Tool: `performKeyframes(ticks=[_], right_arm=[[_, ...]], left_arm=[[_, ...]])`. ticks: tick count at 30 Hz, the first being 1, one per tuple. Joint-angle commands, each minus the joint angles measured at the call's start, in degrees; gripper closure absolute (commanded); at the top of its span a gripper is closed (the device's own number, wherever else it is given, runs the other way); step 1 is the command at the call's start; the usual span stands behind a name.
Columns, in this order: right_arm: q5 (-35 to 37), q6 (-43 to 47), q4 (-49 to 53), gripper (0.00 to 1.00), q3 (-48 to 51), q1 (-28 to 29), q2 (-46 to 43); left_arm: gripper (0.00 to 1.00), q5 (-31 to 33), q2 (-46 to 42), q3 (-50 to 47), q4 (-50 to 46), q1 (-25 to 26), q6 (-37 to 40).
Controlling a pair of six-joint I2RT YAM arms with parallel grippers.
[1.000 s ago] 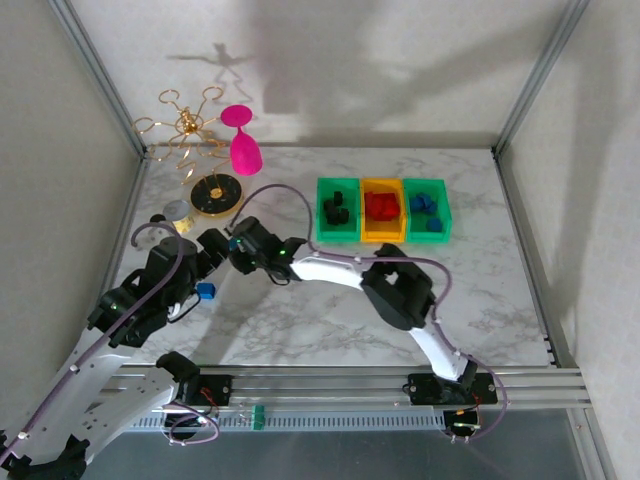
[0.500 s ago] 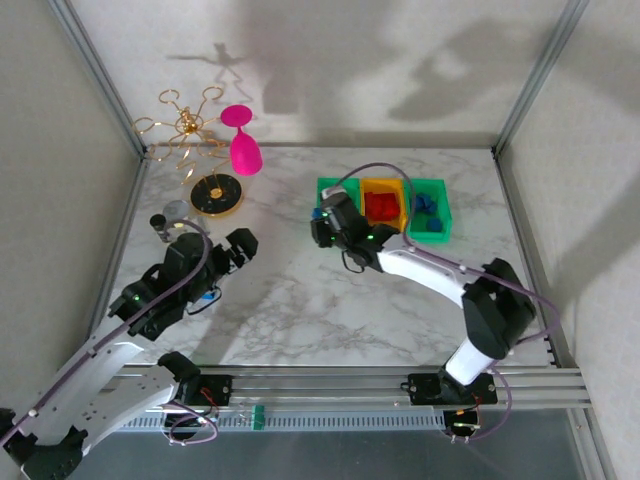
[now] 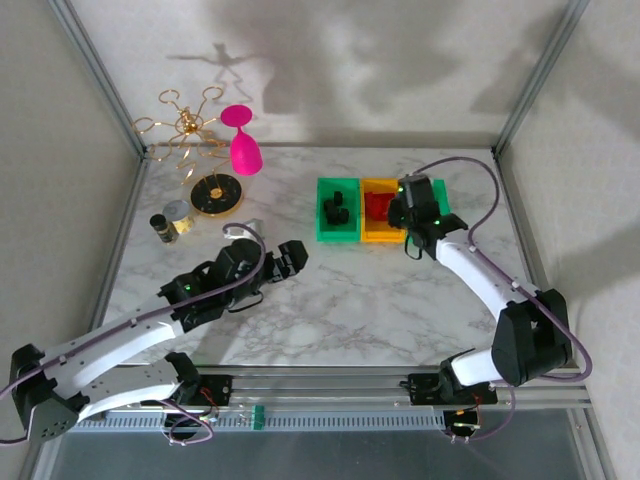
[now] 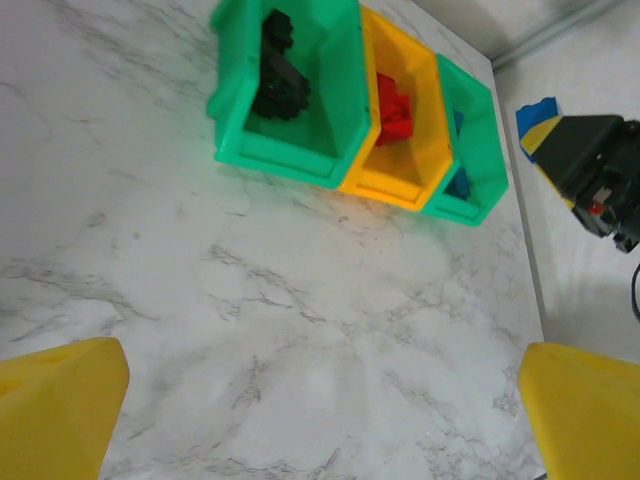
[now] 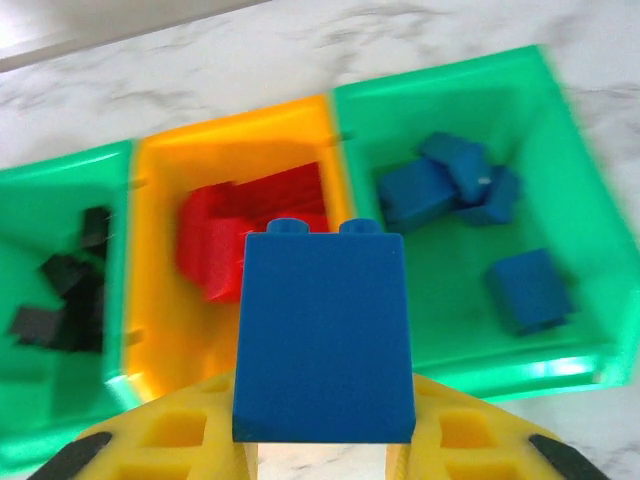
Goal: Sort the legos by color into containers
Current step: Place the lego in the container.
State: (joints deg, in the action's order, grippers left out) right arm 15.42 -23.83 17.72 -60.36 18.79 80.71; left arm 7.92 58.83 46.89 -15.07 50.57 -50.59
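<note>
Lower centre of the right wrist view: the right gripper [image 5: 325, 440] is clamped on a smooth blue two-stud plastic brick [image 5: 325, 335], in front of the orange-yellow plastic bin [image 5: 152, 300] holding red bricks [image 5: 215, 240]. The left gripper [image 4: 320, 420] has its yellow fingers wide apart

A white marble-patterned table [image 3: 340, 305] with grey veins lies in the middle, boxed in by plain off-white walls: a back wall [image 3: 400, 40], a left wall [image 3: 50, 180] and a right wall [image 3: 595, 150]. Slanted metal posts [image 3: 92, 70] mark the back corners. A metal rail [image 3: 340, 380] runs along the table's near edge. Soft grey shadows [image 3: 300, 85] fall across the back wall.
</note>
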Motion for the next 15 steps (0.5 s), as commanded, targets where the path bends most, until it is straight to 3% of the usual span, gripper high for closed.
performKeyframes(ticks=[1, 12, 15], right_arm=[[-0.79, 0.16, -0.12, 0.74, 0.53, -3.84, 0.85], [-5.42, 2.41, -2.39, 0.72, -5.97, -11.09, 13.64], [-5.20, 3.17, -2.26, 0.67, -8.24, -11.48, 16.49]], left_arm=[[0.00, 2.33, 2.44, 2.08, 4.81, 1.87, 1.61], [0.00, 2.97, 4.28, 3.08, 7.26, 2.98, 3.46], [0.00, 3.40, 4.39, 3.67, 6.51, 3.02, 3.69]])
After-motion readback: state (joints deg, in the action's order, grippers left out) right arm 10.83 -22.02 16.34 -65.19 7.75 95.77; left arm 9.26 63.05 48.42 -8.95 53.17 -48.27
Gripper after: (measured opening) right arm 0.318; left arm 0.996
